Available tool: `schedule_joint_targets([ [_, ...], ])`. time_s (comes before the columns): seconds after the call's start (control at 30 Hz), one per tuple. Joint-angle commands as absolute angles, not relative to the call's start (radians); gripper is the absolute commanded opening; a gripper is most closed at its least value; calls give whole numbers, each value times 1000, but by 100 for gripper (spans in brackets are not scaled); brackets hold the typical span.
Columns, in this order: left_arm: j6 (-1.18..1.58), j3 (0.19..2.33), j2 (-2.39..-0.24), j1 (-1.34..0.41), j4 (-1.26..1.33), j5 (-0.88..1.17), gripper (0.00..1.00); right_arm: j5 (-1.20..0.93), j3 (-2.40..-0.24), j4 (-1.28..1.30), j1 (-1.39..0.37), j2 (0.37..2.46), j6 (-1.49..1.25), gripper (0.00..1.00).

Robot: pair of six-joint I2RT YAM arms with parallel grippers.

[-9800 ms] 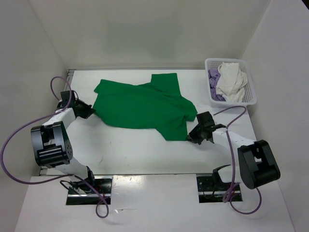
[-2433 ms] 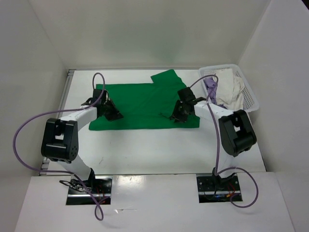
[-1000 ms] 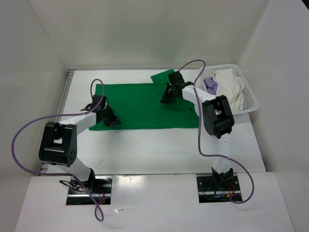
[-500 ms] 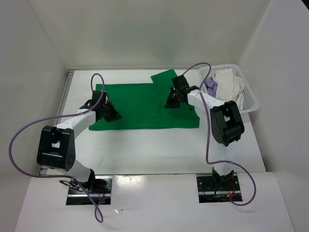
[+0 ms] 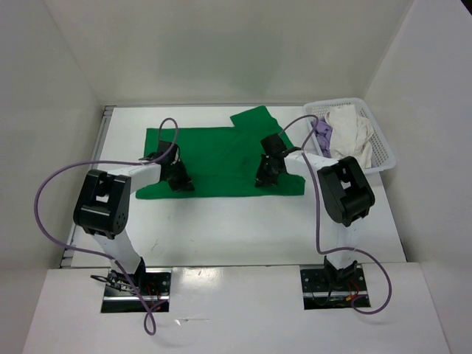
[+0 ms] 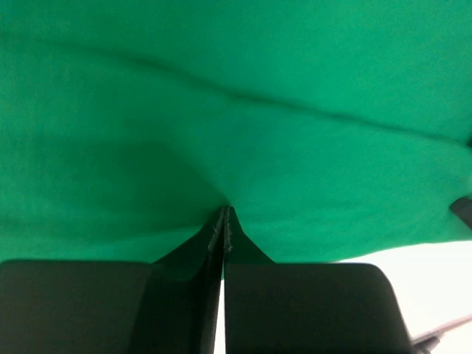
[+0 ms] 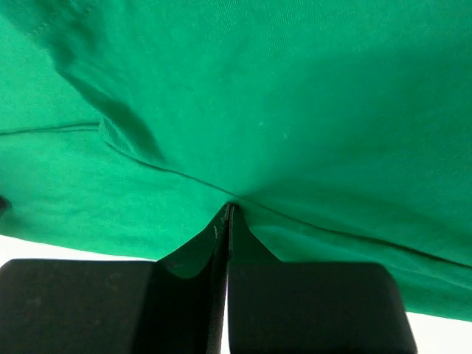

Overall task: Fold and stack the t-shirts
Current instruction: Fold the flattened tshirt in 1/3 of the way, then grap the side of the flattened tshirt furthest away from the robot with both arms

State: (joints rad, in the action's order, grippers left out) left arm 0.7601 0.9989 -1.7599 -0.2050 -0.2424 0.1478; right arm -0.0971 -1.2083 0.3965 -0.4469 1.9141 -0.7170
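A bright green t-shirt [image 5: 221, 155] lies spread on the table, folded into a wide rectangle with one sleeve sticking out at the back. My left gripper [image 5: 179, 181] is shut, its tips pressed down on the shirt's front left part [image 6: 236, 110]. My right gripper [image 5: 265, 177] is shut too and rests on the shirt's front right part [image 7: 295, 96]. In both wrist views the closed fingertips [image 6: 226, 210] [image 7: 228, 208] touch the cloth, with no fold visible between them. A white t-shirt [image 5: 348, 131] and a lavender one [image 5: 323, 136] lie bunched in the basket.
The white mesh basket [image 5: 383, 155] stands at the back right corner, against the right wall. Purple cables loop from both arms over the table. White walls close the table in on the left, back and right.
My left gripper has slid right from the shirt's left edge onto the cloth. My right gripper has come toward the back across the shirt and closed. The shirt itself lies as before.
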Motion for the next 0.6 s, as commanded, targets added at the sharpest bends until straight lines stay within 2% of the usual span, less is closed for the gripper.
schedule_joint_targets([
  [0.0,761,916,-1773,-146,-276,207,4,-63,-1129,382,-462,1890,-738,0],
  [0.17,787,793,-1743,-124,-313,300,5,-75,-1002,382,-486,1844,-768,0],
  [0.37,814,628,-1540,-136,-399,282,7,-110,-850,382,-554,1760,-824,0],
  [0.47,883,563,-1413,-152,-420,342,7,-133,-821,406,-566,1704,-834,0],
  [0.57,878,577,-1358,-134,-420,333,12,-133,-859,457,-566,1646,-834,0],
])
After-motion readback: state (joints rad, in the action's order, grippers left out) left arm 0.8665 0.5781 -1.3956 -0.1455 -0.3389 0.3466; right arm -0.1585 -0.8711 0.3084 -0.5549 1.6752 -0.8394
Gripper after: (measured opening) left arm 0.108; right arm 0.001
